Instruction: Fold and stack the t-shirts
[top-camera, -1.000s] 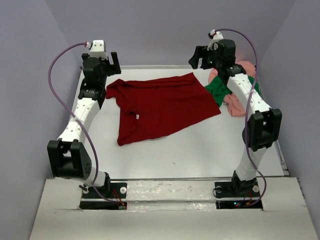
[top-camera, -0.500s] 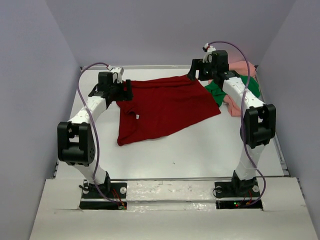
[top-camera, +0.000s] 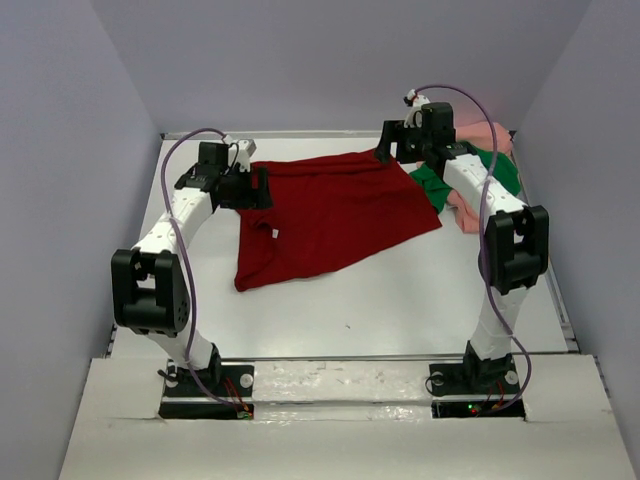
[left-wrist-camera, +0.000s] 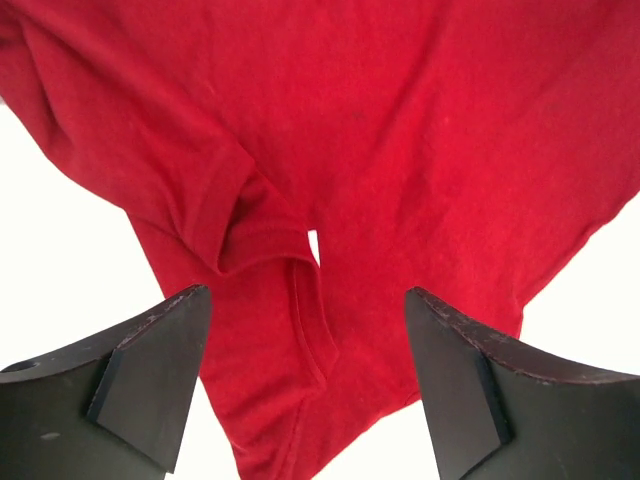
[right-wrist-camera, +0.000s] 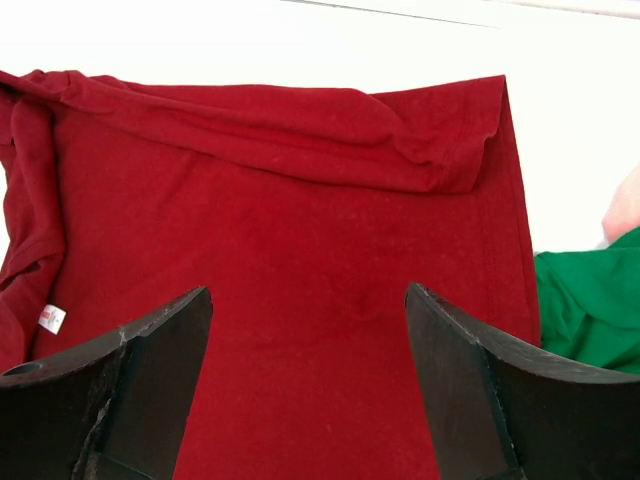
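Note:
A dark red t-shirt (top-camera: 330, 215) lies spread, partly rumpled, on the white table (top-camera: 420, 300). My left gripper (top-camera: 250, 188) hovers open over its left edge. In the left wrist view a folded sleeve and hem of the red t-shirt (left-wrist-camera: 400, 150) lie between the spread fingers of the left gripper (left-wrist-camera: 305, 292). My right gripper (top-camera: 393, 143) is open above the shirt's far right corner. The right wrist view shows the red t-shirt (right-wrist-camera: 300, 200) under the right gripper (right-wrist-camera: 308, 288), with nothing held. A green t-shirt (top-camera: 436, 186) (right-wrist-camera: 590, 300) and a salmon pink t-shirt (top-camera: 466, 212) lie bunched at the back right.
Grey-purple walls close in the table on the left, back and right. A small white label (top-camera: 276, 233) (right-wrist-camera: 50, 318) shows on the red cloth. The right arm's links (top-camera: 515, 245) stand over the bunched shirts along the right side.
The left arm has swung down from the back left corner to the red shirt's left edge. The right gripper has dropped slightly toward the shirt's far right corner.

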